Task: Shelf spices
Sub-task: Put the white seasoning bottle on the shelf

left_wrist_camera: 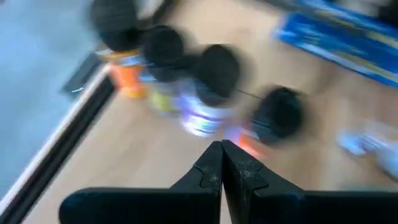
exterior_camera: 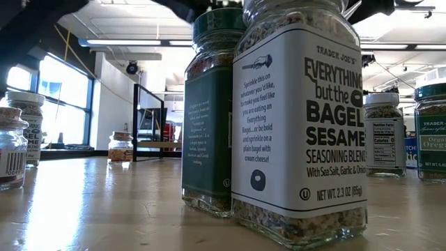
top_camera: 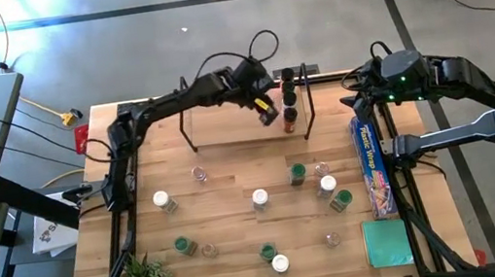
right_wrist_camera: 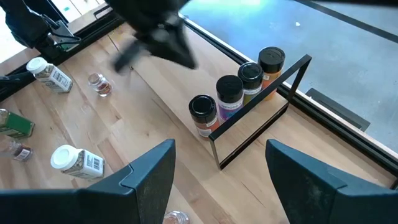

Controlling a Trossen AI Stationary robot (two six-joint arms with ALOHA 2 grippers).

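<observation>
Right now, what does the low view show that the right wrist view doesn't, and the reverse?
Only the low view: the label text on the Everything but the Bagel jar and the green-labelled jar beside it. Only the right wrist view: four dark-lidded jars in a row on the shelf, with the open right end effector facing them. Both: jars loose on the wooden table.

Four black-lidded spice jars (right_wrist_camera: 237,94) stood on the pale wooden shelf with black wire ends (right_wrist_camera: 261,127); green- and white-lidded jars (top_camera: 298,172) dotted the tan table beside a blue plastic-wrap box (top_camera: 371,164).
</observation>
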